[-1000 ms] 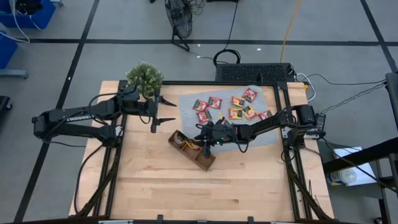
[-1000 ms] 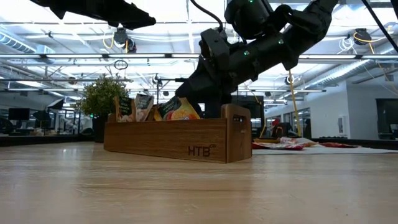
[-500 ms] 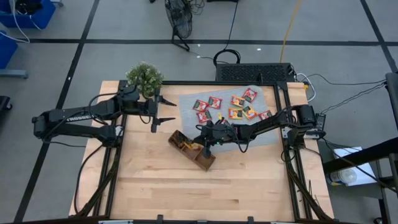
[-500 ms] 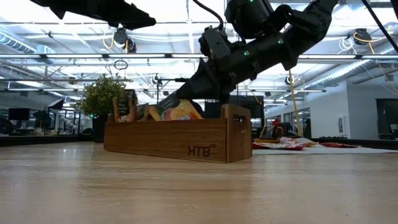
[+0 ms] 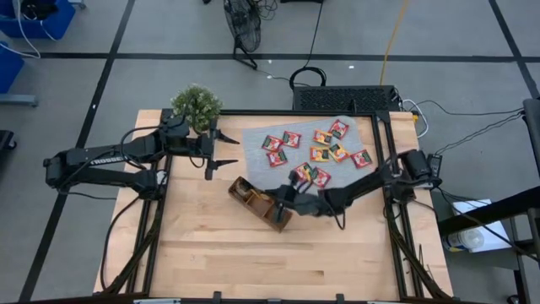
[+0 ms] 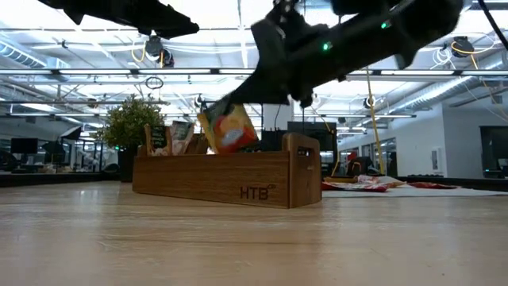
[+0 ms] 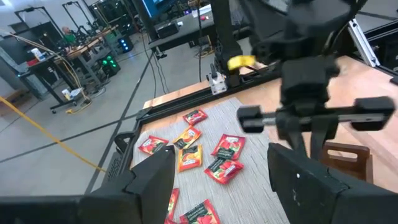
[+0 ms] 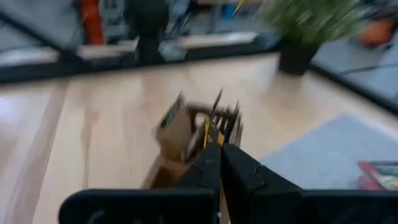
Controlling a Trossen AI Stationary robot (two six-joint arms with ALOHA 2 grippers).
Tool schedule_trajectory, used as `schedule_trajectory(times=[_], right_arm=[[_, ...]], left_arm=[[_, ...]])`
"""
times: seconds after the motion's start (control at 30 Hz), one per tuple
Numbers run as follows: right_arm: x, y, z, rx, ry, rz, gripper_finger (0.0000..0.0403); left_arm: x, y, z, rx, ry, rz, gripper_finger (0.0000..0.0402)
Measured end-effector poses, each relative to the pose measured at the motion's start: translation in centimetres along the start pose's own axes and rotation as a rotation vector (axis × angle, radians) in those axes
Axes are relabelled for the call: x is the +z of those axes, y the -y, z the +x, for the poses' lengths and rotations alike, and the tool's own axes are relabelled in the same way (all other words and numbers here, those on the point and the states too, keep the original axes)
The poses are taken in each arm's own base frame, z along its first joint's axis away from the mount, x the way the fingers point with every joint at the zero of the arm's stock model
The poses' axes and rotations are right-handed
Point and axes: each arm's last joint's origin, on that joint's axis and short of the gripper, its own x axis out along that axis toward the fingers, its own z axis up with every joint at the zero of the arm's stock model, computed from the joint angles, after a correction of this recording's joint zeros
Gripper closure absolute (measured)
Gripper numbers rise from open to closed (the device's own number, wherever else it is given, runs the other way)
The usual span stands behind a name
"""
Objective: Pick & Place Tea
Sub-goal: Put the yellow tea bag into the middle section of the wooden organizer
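My right gripper (image 6: 228, 101) hangs over the brown wooden tray (image 6: 222, 179), shut on an orange tea sachet (image 6: 228, 129). From above, this gripper (image 5: 278, 199) is over the tray's middle (image 5: 245, 189). Other sachets (image 6: 171, 137) stand on edge in the tray's far compartments. More red, orange and green sachets (image 5: 316, 148) lie flat on the grey mat (image 5: 253, 139), as the left wrist view also shows (image 7: 199, 152). My left gripper (image 5: 224, 150) is open and waits in the air near the mat's left edge. My right gripper pinches the orange sachet by its upper edge (image 6: 214, 111) between the two fingers (image 8: 239, 171), which slant down from the table's right. The sachet hangs tilted below them. Its lower edge (image 6: 238, 148) is about level with the tray's rim.
A potted plant (image 5: 196, 105) stands at the table's far left corner, behind my left arm. The mat covers the far right part of the table. Bare wood (image 5: 253, 262) stretches from the tray toward the near edge. Black frame rails run along the table's sides.
My right arm has swung toward the near edge, uncovering two sachets on the mat. Its gripper first dipped toward the tray, then shut and rose. The orange sachet has come up out of the tray and now hangs tilted above the rim.
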Motion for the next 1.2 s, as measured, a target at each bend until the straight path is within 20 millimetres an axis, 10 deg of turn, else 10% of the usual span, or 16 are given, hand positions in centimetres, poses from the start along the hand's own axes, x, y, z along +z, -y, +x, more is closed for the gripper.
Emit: schedule_trajectory(times=[0.43, 1.2], right_arm=[[-7.4, -3.3, 1.8, -0.345, 0.211, 0.022, 0.0403], [-7.3, -6.4, 2.4, -0.435, 0.172, -0.238, 0.0351]], left_arm=[[0.4, -0.3, 0.0, 0.062, 0.024, -0.060, 0.0149], [0.3, -0.5, 0.0, 0.130, 0.001, -0.077, 0.0149]])
